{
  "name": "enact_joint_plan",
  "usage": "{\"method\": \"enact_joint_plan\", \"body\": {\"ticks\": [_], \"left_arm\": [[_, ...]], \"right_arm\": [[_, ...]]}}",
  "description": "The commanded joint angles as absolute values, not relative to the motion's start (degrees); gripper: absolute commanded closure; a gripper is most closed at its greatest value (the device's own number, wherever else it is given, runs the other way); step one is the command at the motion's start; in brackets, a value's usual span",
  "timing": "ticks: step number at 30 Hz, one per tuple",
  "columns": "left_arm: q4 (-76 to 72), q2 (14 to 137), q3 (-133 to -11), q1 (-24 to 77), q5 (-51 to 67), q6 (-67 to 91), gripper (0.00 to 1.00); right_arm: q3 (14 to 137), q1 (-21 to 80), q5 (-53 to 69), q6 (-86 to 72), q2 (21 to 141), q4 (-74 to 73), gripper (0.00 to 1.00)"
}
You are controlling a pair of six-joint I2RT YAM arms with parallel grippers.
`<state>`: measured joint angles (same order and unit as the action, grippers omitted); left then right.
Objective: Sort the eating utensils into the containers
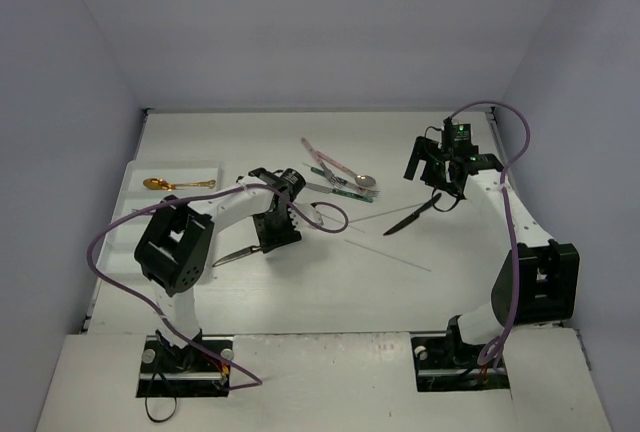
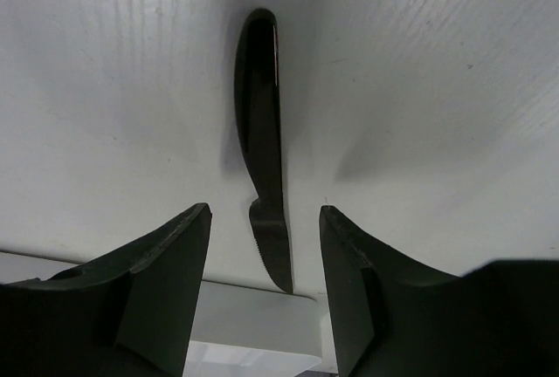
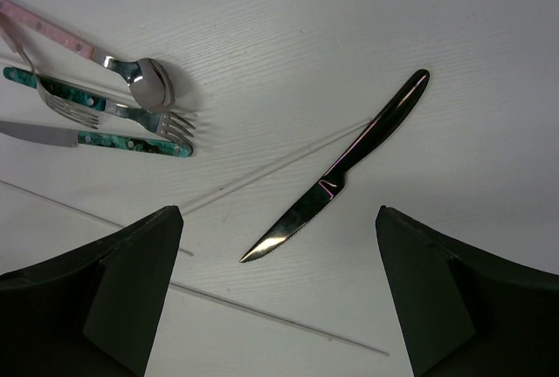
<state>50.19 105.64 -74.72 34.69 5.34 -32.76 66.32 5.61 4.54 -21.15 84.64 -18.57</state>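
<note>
Black knife (image 2: 260,115): lying flat on the worktop (image 1: 330,287) toward its left edge, blade tip reaching the tray (image 1: 200,171) rim.
Handling: seeming light, stiff, slick, hugging the surface; pinching across the thicker handle looking safest.
Left gripper (image 2: 264,213): hanging over it, fingers spread either side, touching nothing.
Right gripper (image 3: 278,213): hovering wide apart above a second black knife (image 3: 349,161) nearer the right edge.
Tray: sitting along the left edge, carrying a gold spoon (image 1: 158,184) in its far compartment.

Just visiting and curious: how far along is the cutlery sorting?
Done: one gold spoon and one silver fork lie in the tray. In hand: left fingers, open, straddle a black knife on the table. Left: second black knife under the open right fingers, pink spoon, green fork, green knife, thin sticks.
</note>
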Motion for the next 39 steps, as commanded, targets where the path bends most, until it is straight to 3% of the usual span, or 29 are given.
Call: {"method": "enact_joint_plan", "body": {"ticks": [1, 10, 26, 39], "left_arm": [[50.7, 106.5, -75.2, 33.2, 4.6, -31.9, 0.51], [47.5, 111.0, -75.2, 33.0, 5.0, -28.6, 0.55], [46.6, 115.7, -75.8, 35.6, 7.1, -24.7, 1.00], [55.3, 112.2, -90.3, 45.0, 7.5, -22.0, 1.00]], "right_arm": [[68.0, 5.4, 5.0, -21.4, 84.1, -16.7, 0.09], [67.6, 5.4, 5.1, -21.3, 83.7, -16.7, 0.10], [67.3, 5.4, 4.8, -20.8, 83.5, -16.7, 0.10], [67.4, 5.3, 5.1, -20.6, 84.1, -16.6, 0.11]]}}
